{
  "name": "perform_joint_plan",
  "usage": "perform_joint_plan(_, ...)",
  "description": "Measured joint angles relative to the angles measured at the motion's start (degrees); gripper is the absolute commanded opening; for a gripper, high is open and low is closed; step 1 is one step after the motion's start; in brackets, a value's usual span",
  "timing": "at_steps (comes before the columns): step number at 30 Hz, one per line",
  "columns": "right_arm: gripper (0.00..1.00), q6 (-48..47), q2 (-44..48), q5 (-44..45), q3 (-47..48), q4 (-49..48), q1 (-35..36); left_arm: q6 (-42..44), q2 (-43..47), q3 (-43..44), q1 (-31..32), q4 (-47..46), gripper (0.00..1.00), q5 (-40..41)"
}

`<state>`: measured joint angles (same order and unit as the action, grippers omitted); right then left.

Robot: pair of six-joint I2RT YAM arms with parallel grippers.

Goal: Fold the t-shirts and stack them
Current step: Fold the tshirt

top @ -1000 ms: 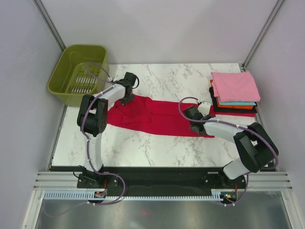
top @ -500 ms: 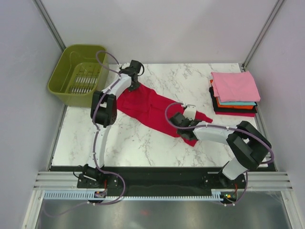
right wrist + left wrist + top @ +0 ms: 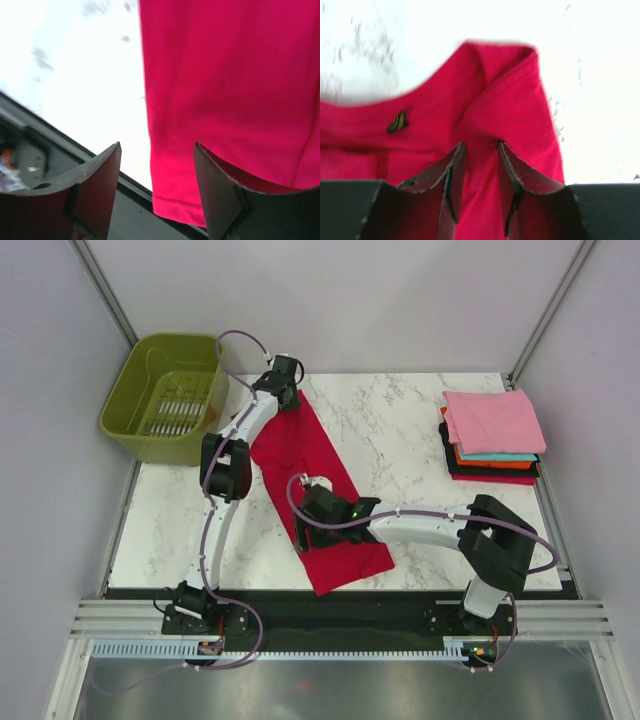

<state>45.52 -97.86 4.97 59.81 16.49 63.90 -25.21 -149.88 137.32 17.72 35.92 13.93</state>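
Your left gripper [image 3: 480, 144] is clamped on a bunched fold at the far end of the crimson t-shirt [image 3: 300, 445], a long strip slanting across the table [image 3: 400, 430] toward its near edge — there your right gripper [image 3: 156, 146] hovers over the hem, jaws wide apart, gripping nothing.

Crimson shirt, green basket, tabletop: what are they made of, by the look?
Crimson t-shirt: soft matte knit cloth, likely cotton; it creases and shows a stitched hem. Green basket: moulded plastic, slight sheen, slotted floor. Tabletop: white, grey-veined marble look, possibly laminate; cannot tell.
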Motion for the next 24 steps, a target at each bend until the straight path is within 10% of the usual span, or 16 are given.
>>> perform_joint_plan(10,0.66,-7.74,-0.13,-8.31,8.66,-4.46,-26.45,3.37,-2.73,0.74,-1.09,-16.72,0.43,-7.37)
perform_joint_plan(24,0.64,-12.79,-7.32,-7.08,8.41,-7.69,-31.98,5.05,7.93,-17.75,-1.07,-25.42,0.81,-9.46)
